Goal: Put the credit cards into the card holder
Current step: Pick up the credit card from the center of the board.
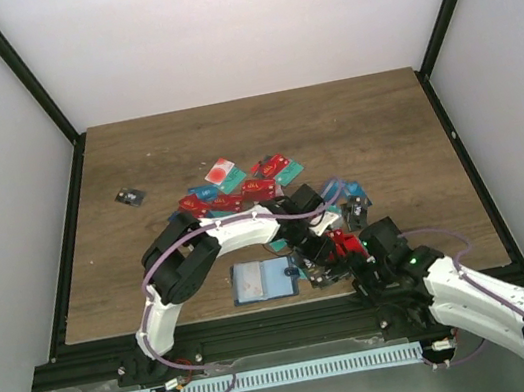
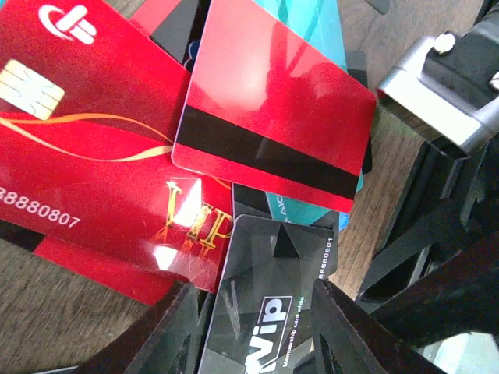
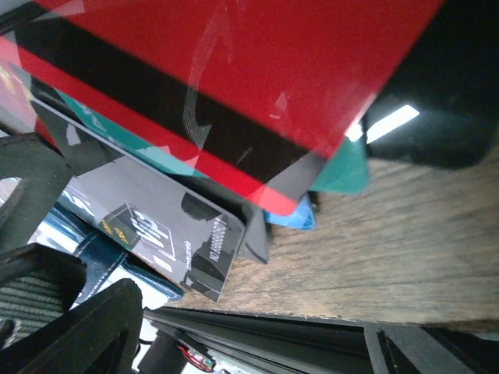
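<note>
Both arm bases sit at the near table edge. The left arm arches up and over to the right, then tips its wrist down. The right arm reaches in low from the near right, and the two wrists crowd together just right of centre.

The dark navy folding card holder (image 1: 257, 281) lies open and flat with its lighter blue inside up, close to the near edge. It's just left of both grippers, and I can't tell if anything is slotted in it.

The left gripper (image 2: 253, 287) points down at the card pile with its fingers (image 2: 175, 327) spread apart. A glossy black plastic "VIP" card (image 2: 269, 304) lies flat between them, and I can't tell whether the pads touch it.

The right gripper (image 1: 339, 256) is wide open. A red card with a black stripe (image 3: 234, 70) fills its wrist camera from very close. In the left wrist view that same card (image 2: 273, 109) sits on top of the pile, with its right edge beside the right gripper's body.

Under it are a red chip card with gold lettering (image 2: 86, 156) and a teal card (image 2: 323, 31), all overlapping.

Further back, more credit cards (image 1: 259, 188) in red, teal and white-with-red are scattered mid-table on the brown wood-grain table (image 1: 381, 124). A black card sits well apart at far left.
</note>
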Controlling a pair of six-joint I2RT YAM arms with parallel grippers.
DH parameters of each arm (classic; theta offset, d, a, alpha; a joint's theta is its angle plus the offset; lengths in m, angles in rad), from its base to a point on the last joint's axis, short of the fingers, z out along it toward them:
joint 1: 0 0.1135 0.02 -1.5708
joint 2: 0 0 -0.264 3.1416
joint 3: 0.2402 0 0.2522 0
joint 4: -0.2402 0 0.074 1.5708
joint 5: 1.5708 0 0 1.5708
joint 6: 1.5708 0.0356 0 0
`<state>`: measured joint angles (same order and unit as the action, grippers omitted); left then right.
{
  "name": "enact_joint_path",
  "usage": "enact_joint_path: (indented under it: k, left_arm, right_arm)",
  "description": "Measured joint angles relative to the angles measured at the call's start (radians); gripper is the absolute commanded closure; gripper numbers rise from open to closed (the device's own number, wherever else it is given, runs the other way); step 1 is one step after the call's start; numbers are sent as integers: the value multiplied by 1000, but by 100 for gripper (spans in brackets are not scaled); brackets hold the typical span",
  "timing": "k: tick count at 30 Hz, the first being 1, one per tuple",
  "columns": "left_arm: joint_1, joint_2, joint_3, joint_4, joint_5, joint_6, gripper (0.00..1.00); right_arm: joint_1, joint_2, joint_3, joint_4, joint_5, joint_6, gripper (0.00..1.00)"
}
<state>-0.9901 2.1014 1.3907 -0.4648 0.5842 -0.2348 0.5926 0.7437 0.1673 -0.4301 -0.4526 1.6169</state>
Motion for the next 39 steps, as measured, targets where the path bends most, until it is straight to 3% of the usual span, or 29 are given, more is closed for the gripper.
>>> enact_joint_path:
  k: [16, 24, 34, 39]
  left_arm:
    - [-10, -1, -77, -19, 222, -66, 66]
    - [-11, 0, -78, -43, 235, -84, 68]
    - [40, 12, -36, -91, 222, -103, 69]
    - [103, 12, 11, -111, 210, -103, 69]
  right_arm:
    - [28, 31, -3, -17, -14, -101, 67]
    - [32, -20, -13, -53, -30, -116, 91]
    - [29, -82, -15, -66, -39, -51, 99]
    - [8, -114, 30, -23, 63, -42, 99]
